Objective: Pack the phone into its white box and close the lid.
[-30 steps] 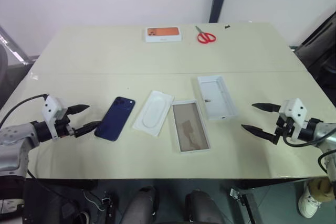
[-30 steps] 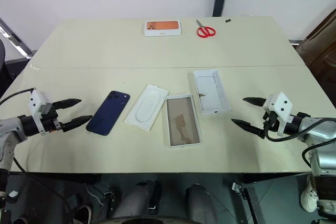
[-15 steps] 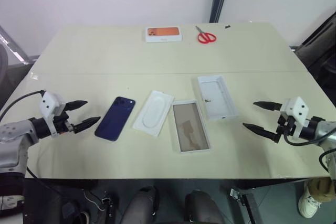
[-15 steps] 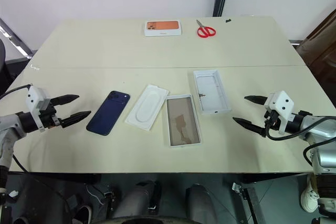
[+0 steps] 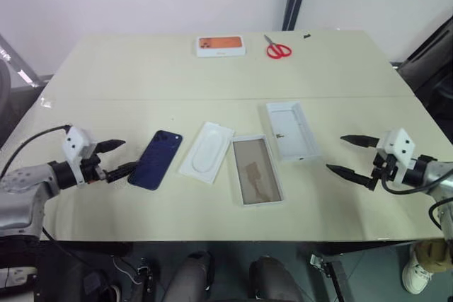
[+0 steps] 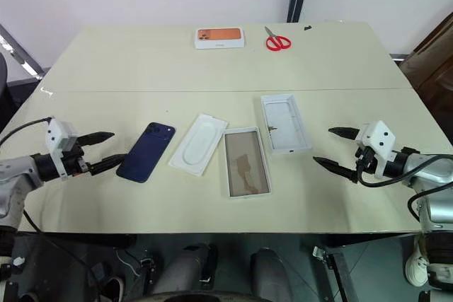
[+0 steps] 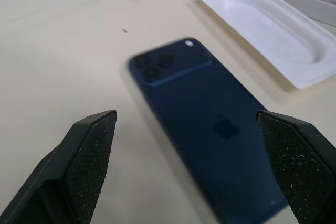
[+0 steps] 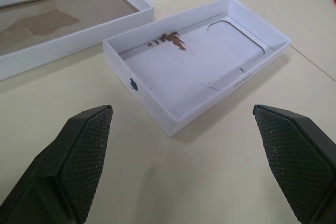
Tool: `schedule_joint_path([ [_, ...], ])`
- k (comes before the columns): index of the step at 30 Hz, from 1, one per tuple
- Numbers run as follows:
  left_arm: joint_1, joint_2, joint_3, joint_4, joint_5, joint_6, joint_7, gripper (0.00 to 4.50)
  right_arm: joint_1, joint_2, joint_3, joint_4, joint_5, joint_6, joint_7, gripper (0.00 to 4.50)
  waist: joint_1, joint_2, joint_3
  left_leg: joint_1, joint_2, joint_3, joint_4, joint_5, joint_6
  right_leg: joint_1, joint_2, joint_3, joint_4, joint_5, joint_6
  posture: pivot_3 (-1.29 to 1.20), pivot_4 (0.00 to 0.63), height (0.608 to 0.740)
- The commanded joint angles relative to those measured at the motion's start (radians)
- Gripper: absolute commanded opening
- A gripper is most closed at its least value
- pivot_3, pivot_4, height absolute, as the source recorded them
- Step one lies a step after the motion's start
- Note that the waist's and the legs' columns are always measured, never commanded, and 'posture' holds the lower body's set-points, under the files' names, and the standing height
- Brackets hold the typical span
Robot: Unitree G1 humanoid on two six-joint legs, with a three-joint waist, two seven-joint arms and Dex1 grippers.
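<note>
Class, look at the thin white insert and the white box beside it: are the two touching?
Cannot tell. In the left eye view, the insert's near corner meets the white box's rim with no clear gap, and contact isn't plain either.

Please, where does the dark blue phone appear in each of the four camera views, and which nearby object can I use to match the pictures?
Left eye view: the phone lies left of centre, just beyond the open left gripper.
Right eye view: the phone is again left of centre.
Left wrist view: the phone lies centrally, between the fingers.
Right wrist view: not in it.
Shared landmark: the white insert, lies beside the phone.
</note>
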Motion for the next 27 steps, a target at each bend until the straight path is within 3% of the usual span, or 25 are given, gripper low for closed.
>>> schedule_joint_path([
  [1,-0.003,0.004,0.013,-0.078,-0.060,0.096,0.010,4.48,-0.023,-0.014,0.005,-0.046,0.000,-0.009,0.011,4.50,0.000,0.000,0.000,0.000,0.000,0.000,0.000,0.000,0.000,0.000,0.000,0.000,0.000,0.000,0.000,0.00,0.150,0.734],
  [6,-0.012,-0.011,-0.028,-0.201,-0.077,0.243,0.083,4.48,-0.018,-0.012,0.052,-0.145,-0.016,-0.016,0.024,4.50,0.001,0.000,0.000,0.000,0.000,0.000,0.000,0.000,0.000,0.000,0.000,0.000,0.000,0.000,0.000,0.00,0.150,0.734],
  [14,-0.222,-0.148,-0.209,-0.181,-0.049,0.546,0.276,4.48,-0.098,0.012,0.146,-0.294,-0.011,0.048,0.008,4.50,0.003,0.000,0.000,0.000,0.000,0.000,0.001,0.000,0.000,0.000,0.000,0.000,0.000,0.000,0.000,0.00,0.150,0.734],
  [20,-0.352,-0.255,-0.173,-0.164,-0.130,0.770,0.375,4.48,-0.126,0.052,0.179,-0.276,-0.020,0.060,-0.009,4.50,0.002,-0.001,0.000,-0.001,-0.001,-0.001,0.003,0.000,0.000,0.000,0.001,-0.001,0.001,0.000,0.000,0.00,0.150,0.734],
  [27,-0.377,-0.276,-0.207,-0.155,-0.107,0.846,0.449,4.48,-0.113,0.069,0.184,-0.284,-0.031,0.059,-0.032,4.50,-0.001,-0.001,0.000,-0.001,0.000,-0.001,0.003,0.001,-0.001,0.000,0.001,-0.001,0.002,0.000,0.000,0.00,0.150,0.734],
])
